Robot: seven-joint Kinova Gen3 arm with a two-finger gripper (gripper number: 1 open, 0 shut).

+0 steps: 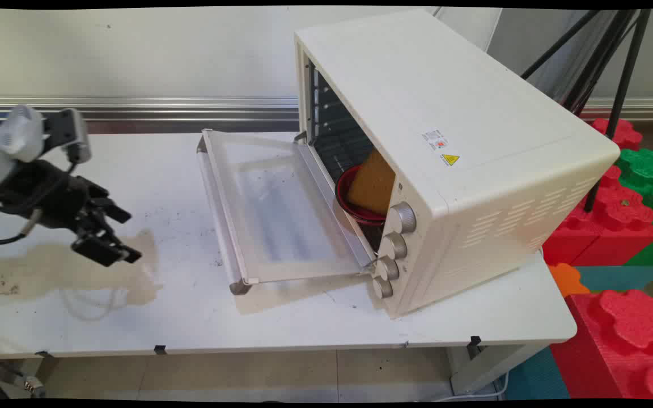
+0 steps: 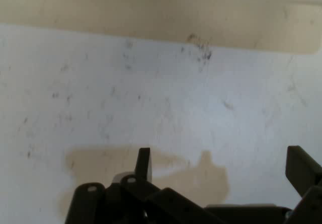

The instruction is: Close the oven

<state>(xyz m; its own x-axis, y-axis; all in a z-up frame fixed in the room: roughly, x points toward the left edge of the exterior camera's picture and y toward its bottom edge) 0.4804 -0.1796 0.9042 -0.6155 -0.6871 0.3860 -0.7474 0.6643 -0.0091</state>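
A cream toaster oven stands on the white table with its glass door folded down flat toward the left. Inside, near the opening, a red bowl holds a tan slab like a slice of bread standing on edge. My black gripper hangs over the table's left part, well left of the door, open and holding nothing. In the hand view the two fingers stand wide apart over bare scuffed tabletop with the arm's shadow on it.
Four silver knobs line the oven's front right side. Red and green foam blocks are stacked on the floor to the right of the table. A black tripod stands behind the oven. Black cables hang at the left edge.
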